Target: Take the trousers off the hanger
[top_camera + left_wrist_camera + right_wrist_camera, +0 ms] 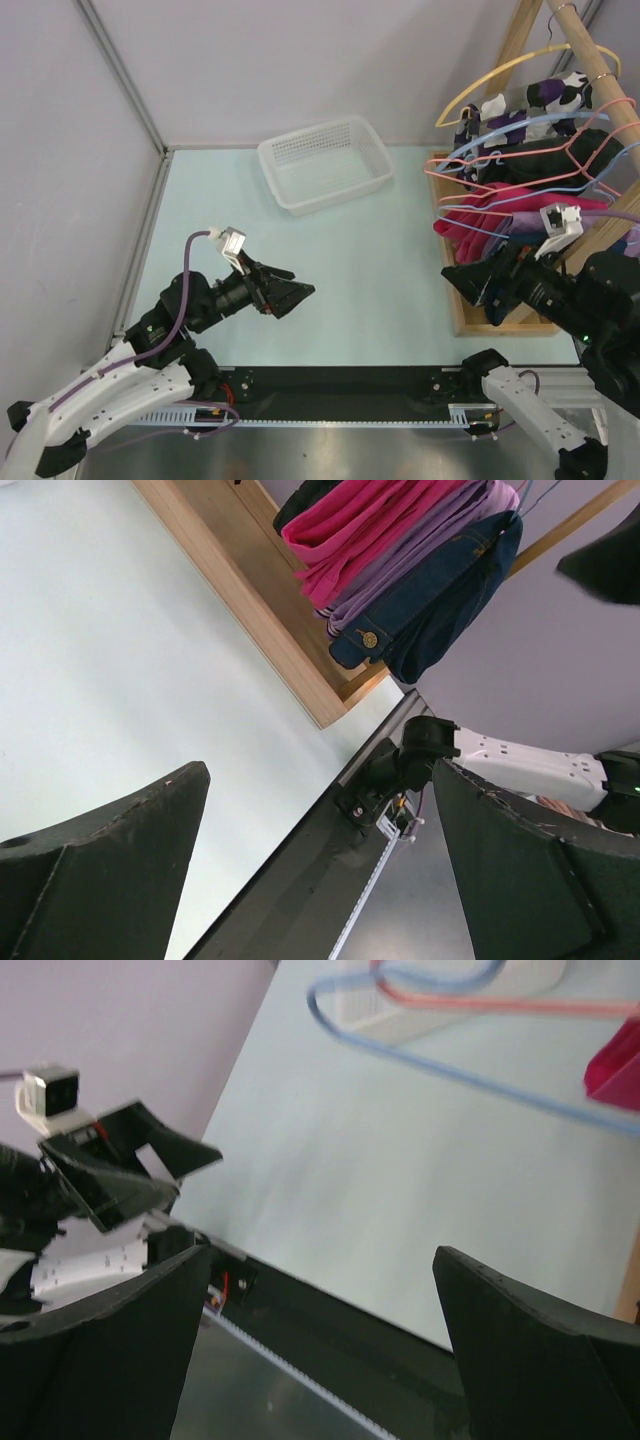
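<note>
trousers (pixel 556 95): purple, black, white blotches
hanger (pixel 497 72): yellow-orange
rack (pixel 250 610): light wood
draped garment (pixel 370 530): plain pink, on the rack
denim garment (pixel 440 610): navy, on the rack
basket (pixel 325 162): white, left of the rack

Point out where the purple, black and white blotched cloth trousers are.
Top external view, far right: the trousers hang on the thin yellow-orange curved hanger at the wooden rack, above the plain pink garment.
</note>
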`<action>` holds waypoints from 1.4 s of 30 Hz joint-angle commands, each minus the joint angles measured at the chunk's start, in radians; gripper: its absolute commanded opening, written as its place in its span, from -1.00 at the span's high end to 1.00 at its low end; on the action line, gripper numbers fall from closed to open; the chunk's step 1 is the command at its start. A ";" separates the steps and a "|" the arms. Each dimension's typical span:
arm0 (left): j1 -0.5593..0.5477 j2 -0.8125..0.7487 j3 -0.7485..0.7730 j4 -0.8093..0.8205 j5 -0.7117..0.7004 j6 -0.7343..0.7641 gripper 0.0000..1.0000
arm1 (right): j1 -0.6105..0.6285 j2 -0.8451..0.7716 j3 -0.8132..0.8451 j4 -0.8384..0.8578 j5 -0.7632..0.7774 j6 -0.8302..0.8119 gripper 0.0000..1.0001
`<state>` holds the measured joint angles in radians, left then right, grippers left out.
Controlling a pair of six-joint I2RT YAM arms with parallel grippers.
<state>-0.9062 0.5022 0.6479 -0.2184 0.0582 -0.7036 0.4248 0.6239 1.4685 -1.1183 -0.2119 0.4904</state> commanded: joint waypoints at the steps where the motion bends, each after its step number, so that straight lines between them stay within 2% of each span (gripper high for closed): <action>1: 0.007 0.025 0.062 0.034 0.026 0.041 -0.99 | -0.234 0.089 0.238 -0.081 -0.308 -0.186 -0.99; 2: 0.009 0.030 0.064 0.036 0.032 0.047 -1.00 | -0.277 0.132 0.272 -0.093 -0.370 -0.202 -1.00; 3: 0.010 0.042 0.067 0.039 0.035 0.052 -1.00 | -0.308 0.148 0.300 -0.098 -0.371 -0.194 -0.99; 9: 0.013 0.076 0.059 0.059 0.092 0.049 -0.99 | -0.322 0.285 0.443 -0.069 -0.349 -0.162 -0.99; 16: 0.020 0.082 0.026 0.059 0.124 0.049 -0.99 | -0.325 0.465 0.565 0.078 -0.368 -0.069 -0.96; 18: 0.024 0.079 0.015 0.060 0.132 0.049 -0.99 | -0.308 0.514 0.634 0.083 -0.324 -0.064 -0.96; 19: 0.026 0.081 0.013 0.057 0.140 0.049 -0.99 | -0.291 0.566 0.670 0.072 -0.287 -0.068 -0.96; 22: 0.032 0.078 0.006 0.054 0.161 0.049 -0.99 | -0.132 0.696 0.847 0.022 -0.080 -0.096 -0.96; 23: 0.035 0.076 0.001 0.053 0.164 0.049 -1.00 | -0.016 0.730 0.892 0.008 0.068 -0.107 -0.96; 24: 0.036 0.076 -0.001 0.050 0.170 0.049 -0.99 | 0.047 0.762 0.977 -0.015 0.145 -0.127 -0.96; 26: 0.044 0.075 -0.007 0.048 0.187 0.046 -0.99 | 0.133 0.847 1.029 -0.023 0.309 -0.138 -0.96; 28: 0.047 0.071 -0.011 0.047 0.198 0.044 -1.00 | 0.150 0.884 1.029 0.006 0.373 -0.139 -0.96; 32: 0.053 0.055 -0.022 0.028 0.218 0.047 -1.00 | 0.180 0.957 0.991 0.066 0.620 -0.133 -0.97; 37: 0.059 0.010 -0.045 0.007 0.210 0.047 -1.00 | 0.227 1.023 0.972 0.222 0.918 -0.151 -0.99; 42: 0.063 -0.019 -0.057 -0.019 0.213 0.038 -1.00 | 0.233 1.100 0.977 0.427 1.167 -0.225 -0.84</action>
<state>-0.8543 0.5064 0.5999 -0.2276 0.2504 -0.6792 0.6521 1.6897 2.4348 -0.9295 0.6403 0.3370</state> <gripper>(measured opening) 0.996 0.943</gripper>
